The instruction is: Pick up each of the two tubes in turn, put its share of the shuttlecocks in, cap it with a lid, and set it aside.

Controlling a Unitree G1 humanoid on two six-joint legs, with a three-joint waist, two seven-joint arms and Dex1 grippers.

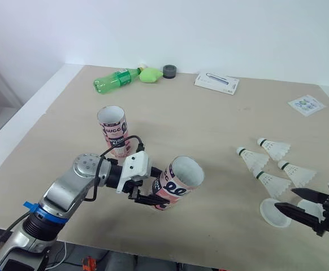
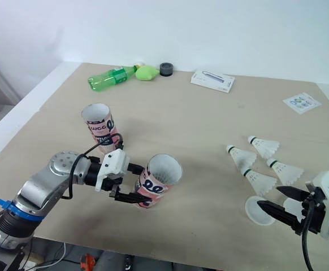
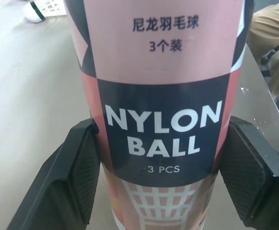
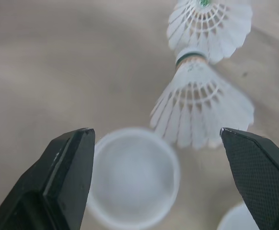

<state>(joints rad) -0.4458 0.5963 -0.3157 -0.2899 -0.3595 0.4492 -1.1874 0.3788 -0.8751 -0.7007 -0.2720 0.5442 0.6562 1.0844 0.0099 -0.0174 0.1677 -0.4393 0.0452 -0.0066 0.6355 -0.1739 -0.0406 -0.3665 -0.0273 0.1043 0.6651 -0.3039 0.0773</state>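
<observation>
Over the near left of the table [image 1: 210, 113]: left gripper [image 1: 151, 199] clamped on a tilted tube [image 1: 178, 179], mouth open toward the right, looks empty. Just beyond, further left: second tube [image 1: 113, 131] upright, uncapped. At near right: four shuttlecocks [image 1: 273, 182] lying loose; nearer, right gripper [image 1: 284, 200] spread apart over a lid [image 1: 273, 214]. Seemingly early: no filling, capping or setting aside done yet.

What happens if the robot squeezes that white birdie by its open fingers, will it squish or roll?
Probably very light: the shuttlecock nearest the right gripper is mostly thin, open white mesh. That skirt looks bendy, so a hard pinch might squash it. Lying on its side and cone-shaped, it would likely roll in a curve if nudged.
</observation>
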